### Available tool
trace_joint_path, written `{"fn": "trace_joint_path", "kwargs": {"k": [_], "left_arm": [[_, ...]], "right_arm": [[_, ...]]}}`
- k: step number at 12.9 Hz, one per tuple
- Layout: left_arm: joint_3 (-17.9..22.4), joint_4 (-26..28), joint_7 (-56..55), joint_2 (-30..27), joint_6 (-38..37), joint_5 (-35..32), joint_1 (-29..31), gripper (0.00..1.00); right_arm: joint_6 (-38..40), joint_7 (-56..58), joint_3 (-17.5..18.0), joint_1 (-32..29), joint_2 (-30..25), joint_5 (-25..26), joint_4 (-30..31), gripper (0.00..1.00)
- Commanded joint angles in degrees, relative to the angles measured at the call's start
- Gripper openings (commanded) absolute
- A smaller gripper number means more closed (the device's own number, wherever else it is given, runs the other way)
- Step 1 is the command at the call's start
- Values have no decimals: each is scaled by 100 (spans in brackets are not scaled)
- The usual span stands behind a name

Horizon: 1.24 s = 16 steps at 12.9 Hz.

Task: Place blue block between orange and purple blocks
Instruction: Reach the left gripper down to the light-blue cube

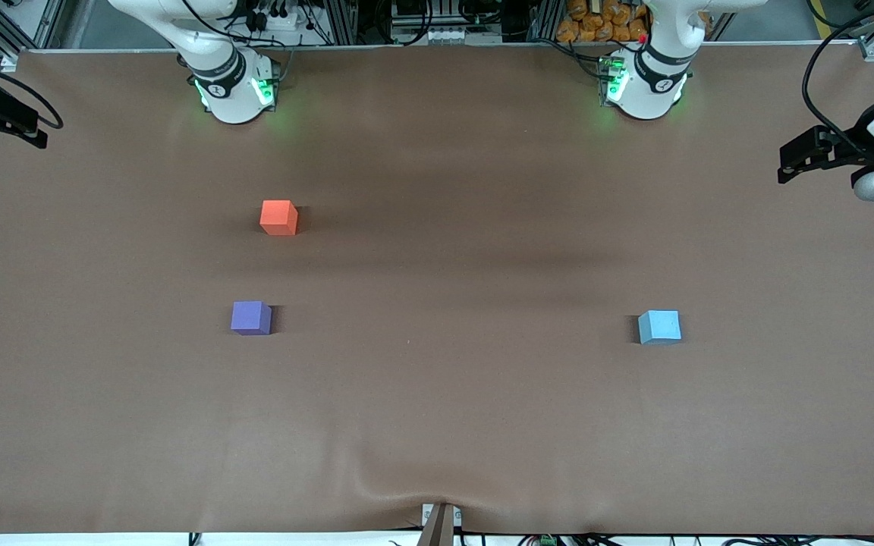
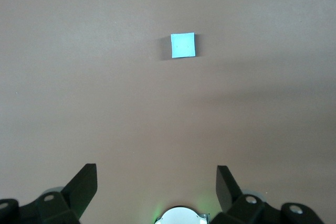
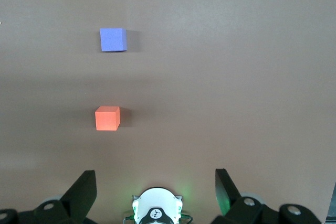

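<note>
The blue block (image 1: 659, 327) sits on the brown table toward the left arm's end; it also shows in the left wrist view (image 2: 183, 44). The orange block (image 1: 278, 217) and the purple block (image 1: 251, 317) sit toward the right arm's end, the purple one nearer the front camera, with a bare gap between them. Both show in the right wrist view, orange (image 3: 107, 118) and purple (image 3: 113, 39). My left gripper (image 2: 156, 170) is open and empty, high over its own base. My right gripper (image 3: 155, 174) is open and empty, high over its own base.
The brown table cover (image 1: 437, 394) has a wrinkle near the front edge, by a small bracket (image 1: 441, 523). The arm bases (image 1: 236, 91) (image 1: 646, 87) stand at the back edge. Black hardware juts in at both ends of the table (image 1: 816, 155) (image 1: 1, 114).
</note>
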<state>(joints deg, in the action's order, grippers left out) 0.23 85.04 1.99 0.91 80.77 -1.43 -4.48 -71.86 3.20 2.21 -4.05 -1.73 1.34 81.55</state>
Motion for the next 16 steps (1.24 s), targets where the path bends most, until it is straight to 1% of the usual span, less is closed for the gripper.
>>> {"fn": "trace_joint_path", "kwargs": {"k": [1, 3, 8, 10, 13, 14, 16], "left_arm": [[3, -111, -59, 49, -114, 2, -27, 100], [3, -111, -15, 111, -105, -7, -53, 100], [3, -120, 12, 585, 26, 2, -53, 100], [3, -33, -23, 708, 455, 11, -9, 100], [3, 47, -58, 1156, 816, 11, -1, 100], [3, 169, -58, 1218, 1044, 11, 8, 100], [3, 616, -76, 1201, 1597, 11, 8, 100]], "right_arm": [[102, -4, 51, -79, 59, 42, -139, 100], [102, -4, 51, -79, 59, 42, -139, 100], [102, -4, 51, -70, 59, 42, -139, 100], [102, -4, 51, -70, 59, 42, -139, 100], [110, -4, 51, -70, 59, 42, -139, 100], [111, -4, 51, -70, 68, 42, -139, 100], [119, 14, 52, -79, 85, 42, -130, 100]]}}
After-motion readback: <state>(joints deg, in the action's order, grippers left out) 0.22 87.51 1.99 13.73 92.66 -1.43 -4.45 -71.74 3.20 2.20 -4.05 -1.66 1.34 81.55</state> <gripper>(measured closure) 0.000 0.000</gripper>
